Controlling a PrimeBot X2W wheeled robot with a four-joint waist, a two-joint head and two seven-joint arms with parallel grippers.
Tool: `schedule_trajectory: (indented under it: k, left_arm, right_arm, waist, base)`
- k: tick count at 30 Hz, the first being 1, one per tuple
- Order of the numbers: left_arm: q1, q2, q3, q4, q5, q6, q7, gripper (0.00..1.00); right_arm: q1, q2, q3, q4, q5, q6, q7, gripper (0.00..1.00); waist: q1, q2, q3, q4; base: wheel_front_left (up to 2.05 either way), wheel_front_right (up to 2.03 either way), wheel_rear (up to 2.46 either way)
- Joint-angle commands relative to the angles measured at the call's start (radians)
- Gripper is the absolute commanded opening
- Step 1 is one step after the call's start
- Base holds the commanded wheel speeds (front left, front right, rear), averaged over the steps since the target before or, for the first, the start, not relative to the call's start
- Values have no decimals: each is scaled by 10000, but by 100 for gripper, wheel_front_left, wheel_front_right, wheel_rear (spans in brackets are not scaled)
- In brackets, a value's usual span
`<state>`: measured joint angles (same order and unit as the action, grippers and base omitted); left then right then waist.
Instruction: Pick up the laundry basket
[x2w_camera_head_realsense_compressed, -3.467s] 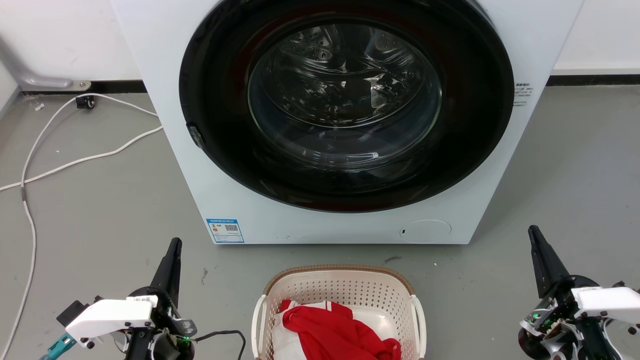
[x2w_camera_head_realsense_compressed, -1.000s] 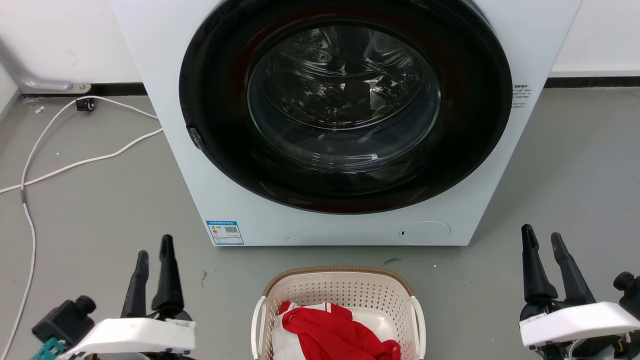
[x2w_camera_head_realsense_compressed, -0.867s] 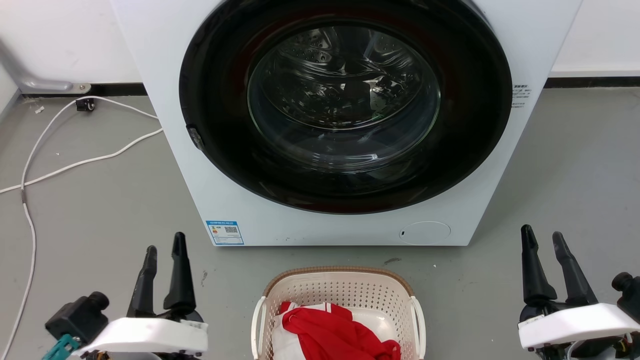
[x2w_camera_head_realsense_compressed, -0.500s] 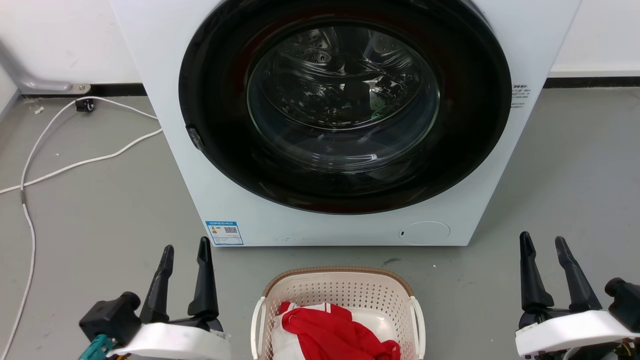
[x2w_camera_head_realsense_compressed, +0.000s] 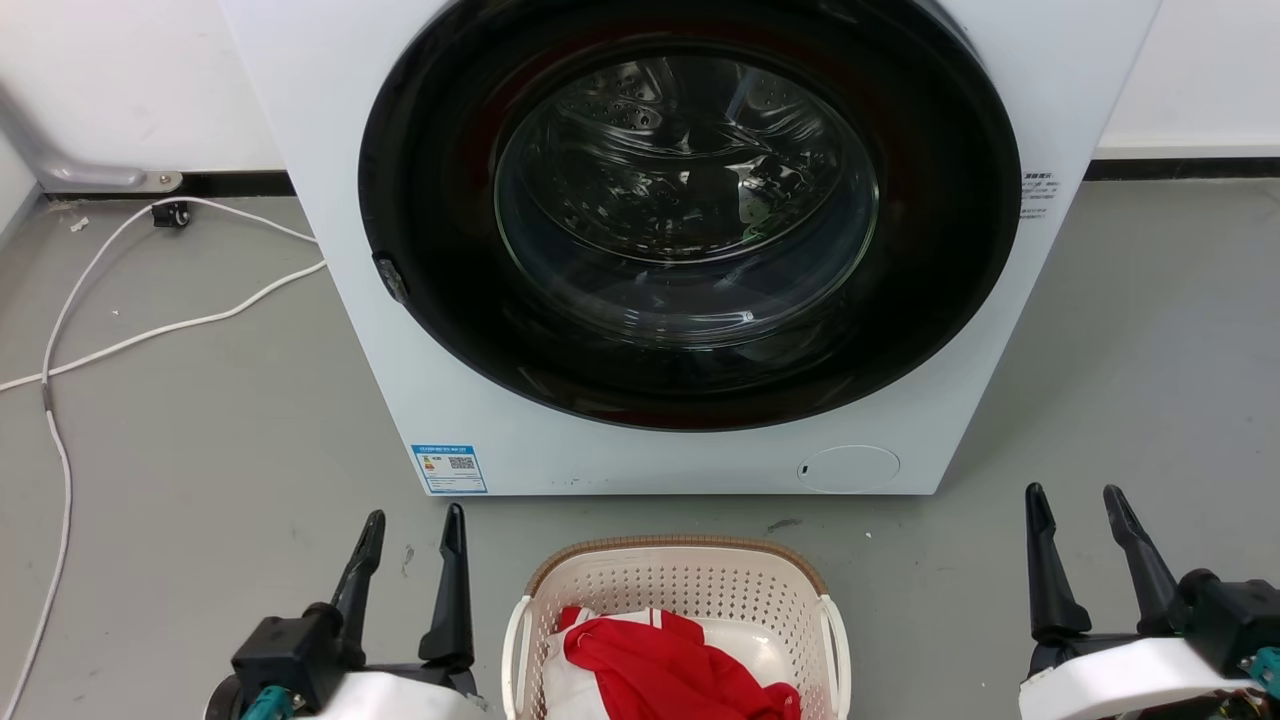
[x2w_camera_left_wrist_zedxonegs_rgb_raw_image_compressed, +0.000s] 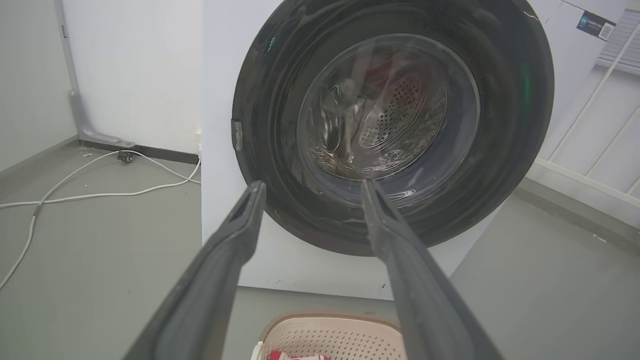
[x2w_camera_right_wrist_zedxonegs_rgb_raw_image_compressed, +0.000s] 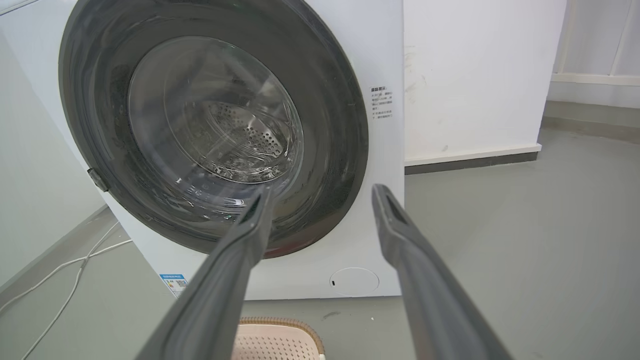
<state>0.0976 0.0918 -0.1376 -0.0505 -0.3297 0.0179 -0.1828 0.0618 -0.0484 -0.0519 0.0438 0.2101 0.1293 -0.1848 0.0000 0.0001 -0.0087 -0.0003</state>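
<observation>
The laundry basket (x2w_camera_head_realsense_compressed: 680, 585), cream with a perforated wall, brown woven-look rim and white side handles, sits on the floor at the bottom centre of the head view, holding red and white cloth (x2w_camera_head_realsense_compressed: 670, 660). Its far rim also shows low in the left wrist view (x2w_camera_left_wrist_zedxonegs_rgb_raw_image_compressed: 330, 320) and the right wrist view (x2w_camera_right_wrist_zedxonegs_rgb_raw_image_compressed: 280, 322). My left gripper (x2w_camera_head_realsense_compressed: 415, 520) stands open just left of the basket, apart from it. My right gripper (x2w_camera_head_realsense_compressed: 1072, 495) stands open well to the basket's right. Nothing lies between either pair of fingers.
A white front-loading washer (x2w_camera_head_realsense_compressed: 690, 240) with a dark round door stands close behind the basket. White cables (x2w_camera_head_realsense_compressed: 150, 325) run over the grey floor at the left. A white wall with a dark skirting (x2w_camera_head_realsense_compressed: 1180, 165) lies behind.
Both grippers went from shut to open early on. My left gripper has since slid right toward the basket and lower in view. The right one moved slightly lower in view.
</observation>
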Motion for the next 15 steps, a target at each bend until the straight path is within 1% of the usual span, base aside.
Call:
schedule_trajectory:
  k: [1,8,15]
  left_arm:
    - [43,76,-83,-34,255,12,-100,100]
    - [132,163,-389,85,863,58,-255,100]
    - [245,83,-345,157,1115,-211,-400,100]
  right_arm:
    - [62,-31,18,-33,-266,21,-78,100]
    - [117,-30,37,3,-925,20,-237,100]
    - [205,-30,104,-95,-1146,12,-376,100]
  waist:
    - [0,-1,3,-3]
    - [0,-1,5,-8]
    - [0,-1,-12,-22]
  base:
    - [0,0,0]
    - [0,0,0]
    - [0,0,0]
